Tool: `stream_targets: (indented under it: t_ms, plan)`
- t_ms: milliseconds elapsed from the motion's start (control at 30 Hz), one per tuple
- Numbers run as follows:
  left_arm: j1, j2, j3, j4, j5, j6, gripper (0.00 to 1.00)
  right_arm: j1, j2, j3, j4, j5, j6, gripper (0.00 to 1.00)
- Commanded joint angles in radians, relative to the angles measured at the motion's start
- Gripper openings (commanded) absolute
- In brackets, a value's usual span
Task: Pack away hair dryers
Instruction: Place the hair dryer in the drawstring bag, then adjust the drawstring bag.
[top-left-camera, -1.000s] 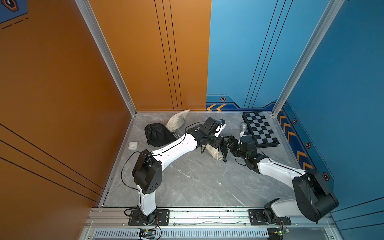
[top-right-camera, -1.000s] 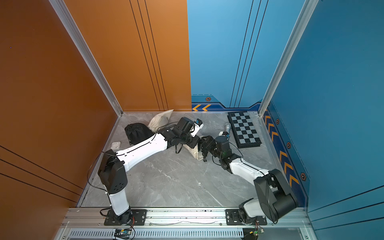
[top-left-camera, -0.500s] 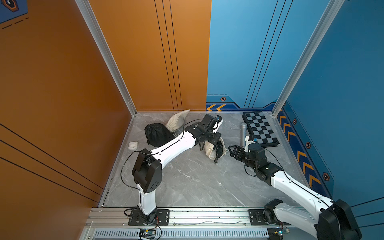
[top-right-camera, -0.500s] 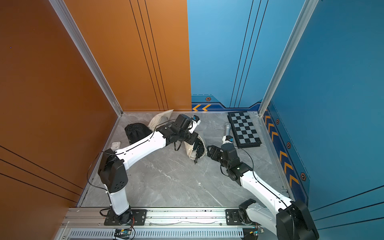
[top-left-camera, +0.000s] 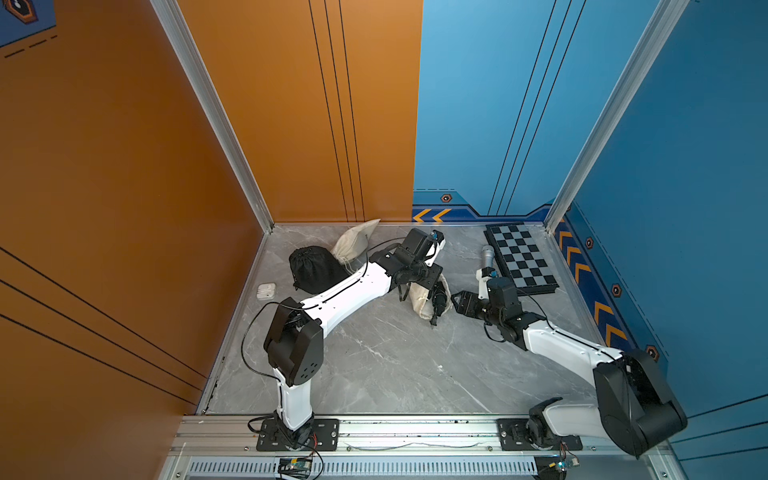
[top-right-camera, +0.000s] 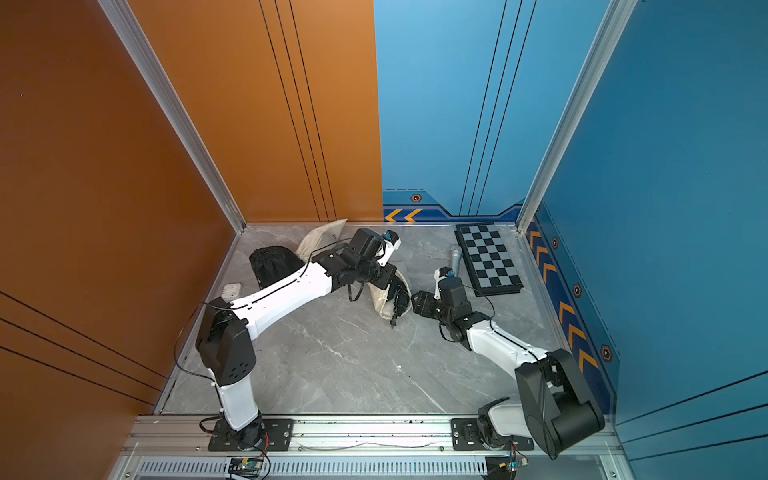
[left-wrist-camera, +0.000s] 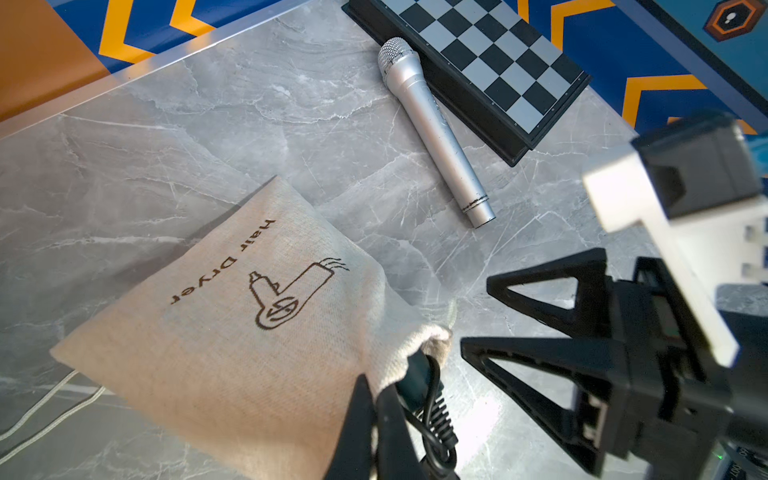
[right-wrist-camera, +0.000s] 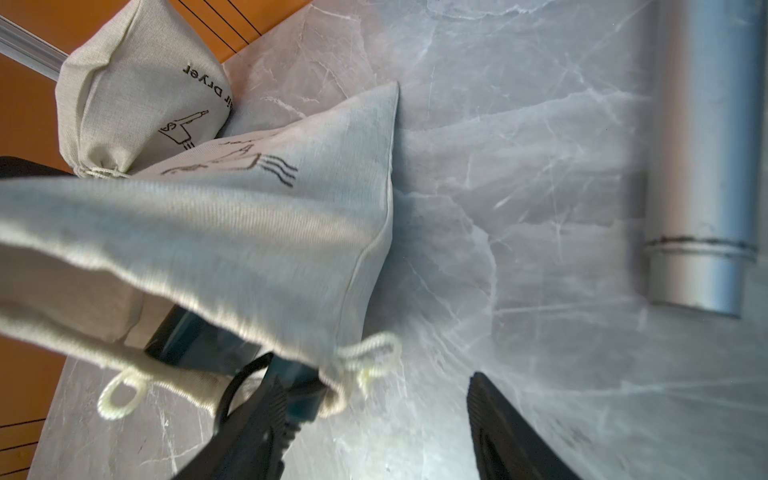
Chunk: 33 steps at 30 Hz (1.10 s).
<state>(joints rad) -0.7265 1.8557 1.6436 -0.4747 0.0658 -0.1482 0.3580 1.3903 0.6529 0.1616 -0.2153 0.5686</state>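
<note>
A grey marble table (top-left-camera: 374, 365), walled in orange and blue, was seen in both top views. A folded chessboard (top-left-camera: 519, 257) lay at its far right corner. A black drawstring bag (top-left-camera: 311, 268) sat at the far left, and a closed beige bag (top-left-camera: 353, 245) was propped just beside it. Near the middle an open beige bag (left-wrist-camera: 232, 353), printed "Hair Dryer", was held up at its mouth, where the left gripper (left-wrist-camera: 375, 388) was pinched tight on the rim cloth. The right gripper (left-wrist-camera: 478, 316) was placed just beside that mouth, with its jaws apart and nothing between them. A silver microphone (left-wrist-camera: 432, 133) was laid close against the chessboard's edge. The black hair dryer (top-left-camera: 439, 300) was lodged in the open bag's mouth, mostly covered by cloth, and its cord and plug were left trailing onto the table. A small white case (top-left-camera: 266, 290) was set near the left wall.
</note>
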Motion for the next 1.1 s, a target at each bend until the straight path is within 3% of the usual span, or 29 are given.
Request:
stream_targets:
  t_ms: [0,233,500,700,1067]
  plan:
    - [0.010,-0.029,0.032,0.017,0.024,-0.008,0.00,-0.012,0.062,0.068,0.058,-0.090,-0.035,0.68]
    - [0.019,-0.034,0.025,0.014,0.024,-0.014,0.00,0.004,0.052,0.053,0.089,-0.112,-0.023,0.68]
    - [0.025,-0.036,0.027,0.015,0.027,-0.015,0.00,0.004,-0.104,-0.011,0.045,-0.051,-0.077,0.69]
    - [0.025,-0.036,0.030,0.015,0.027,-0.021,0.00,0.018,-0.056,0.002,0.052,-0.088,-0.086,0.68]
    - [0.027,-0.038,0.035,0.013,0.034,-0.024,0.00,0.058,0.062,0.043,0.074,-0.032,-0.116,0.67]
